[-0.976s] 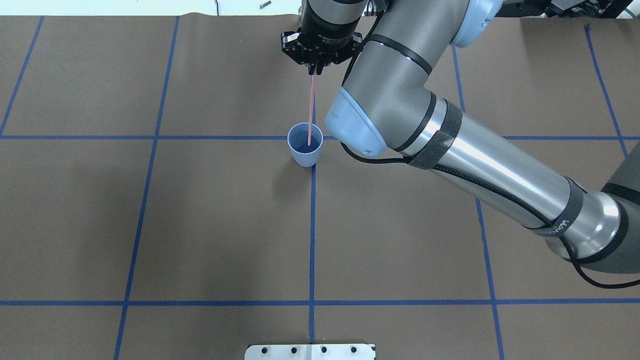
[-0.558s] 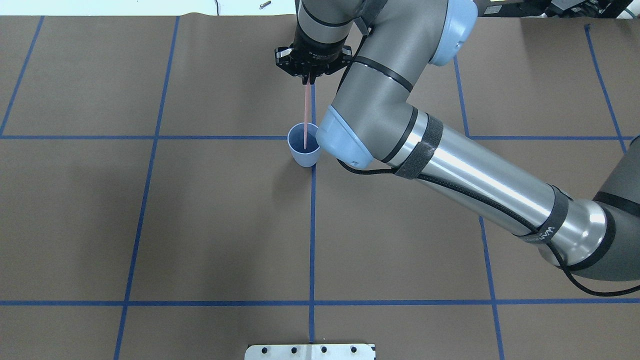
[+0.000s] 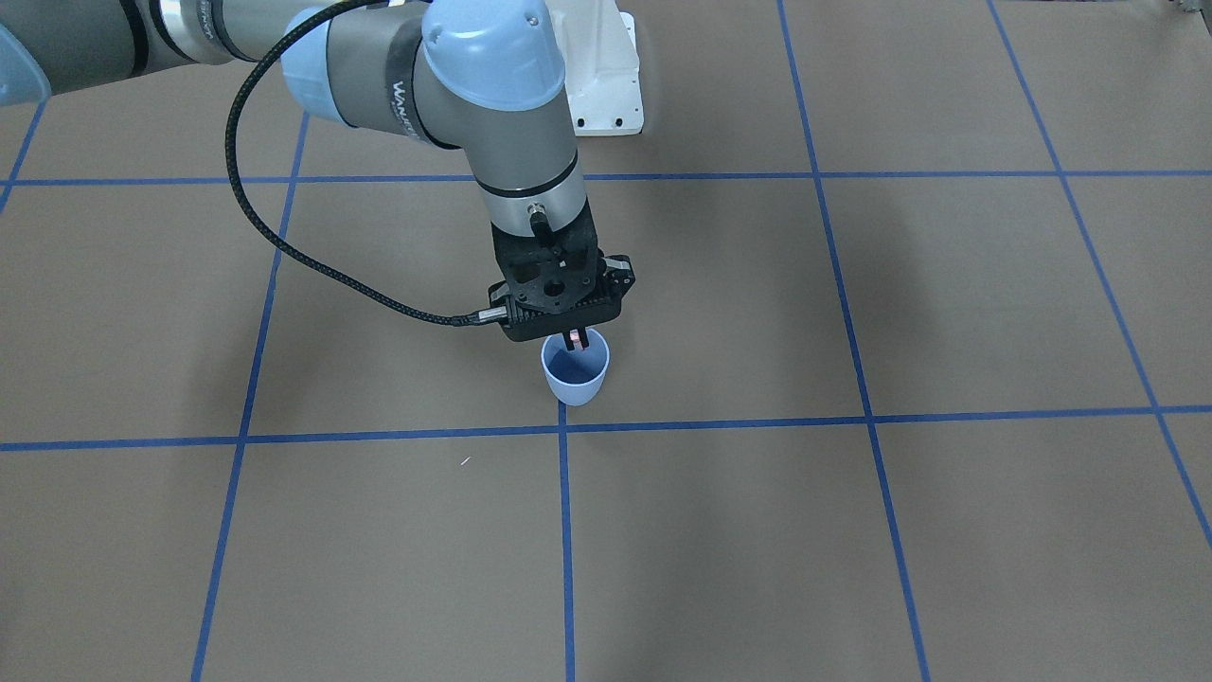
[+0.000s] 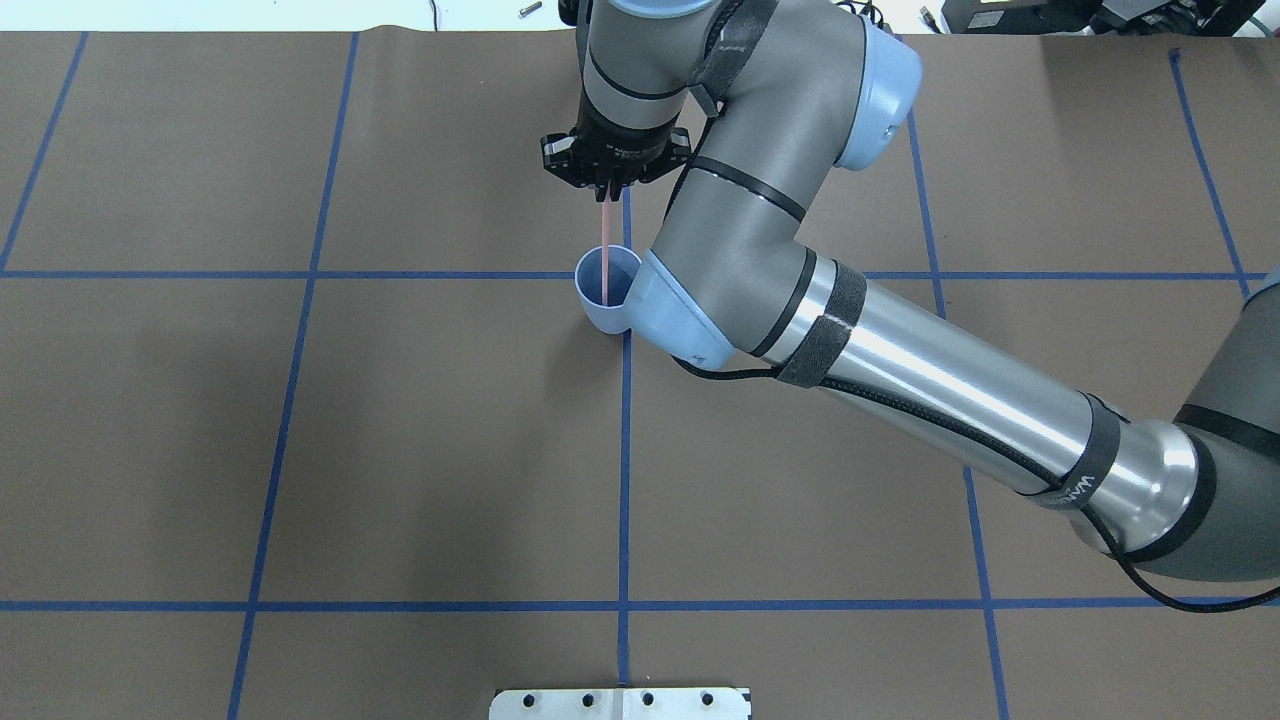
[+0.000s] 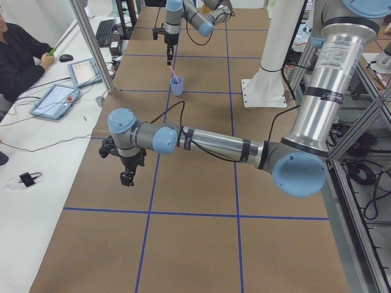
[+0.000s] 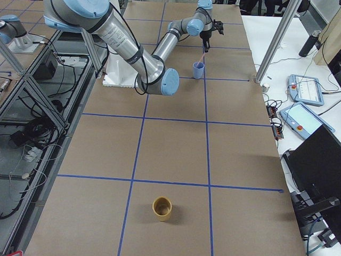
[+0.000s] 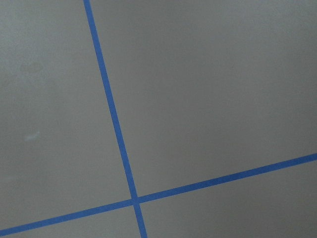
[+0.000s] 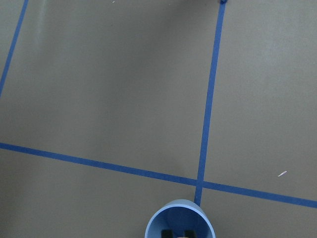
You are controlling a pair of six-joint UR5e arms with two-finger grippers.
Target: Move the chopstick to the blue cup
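The pale blue cup (image 4: pixel 598 312) stands upright on the brown table, near a crossing of blue tape lines. My right gripper (image 4: pixel 605 192) hangs straight above it, shut on the top of a pale pink chopstick (image 4: pixel 606 245). The stick hangs down with its lower end inside the cup. In the front view the gripper (image 3: pixel 576 338) sits just over the cup (image 3: pixel 574 379). The right wrist view shows the cup's rim (image 8: pixel 179 204) at the bottom edge. My left gripper (image 5: pixel 126 179) hovers over bare table far from the cup. I cannot tell whether it is open or shut.
A tan cup (image 6: pixel 162 208) stands alone at the table's far end from the blue cup. The white base plate (image 4: pixel 620 703) sits at the robot's edge. An operator (image 5: pixel 18 55) and tablets (image 5: pixel 55 101) are on a side bench.
My right gripper has come down and slightly left with the chopstick. The stick reaches deeper into the blue cup, with less of it showing above the rim.
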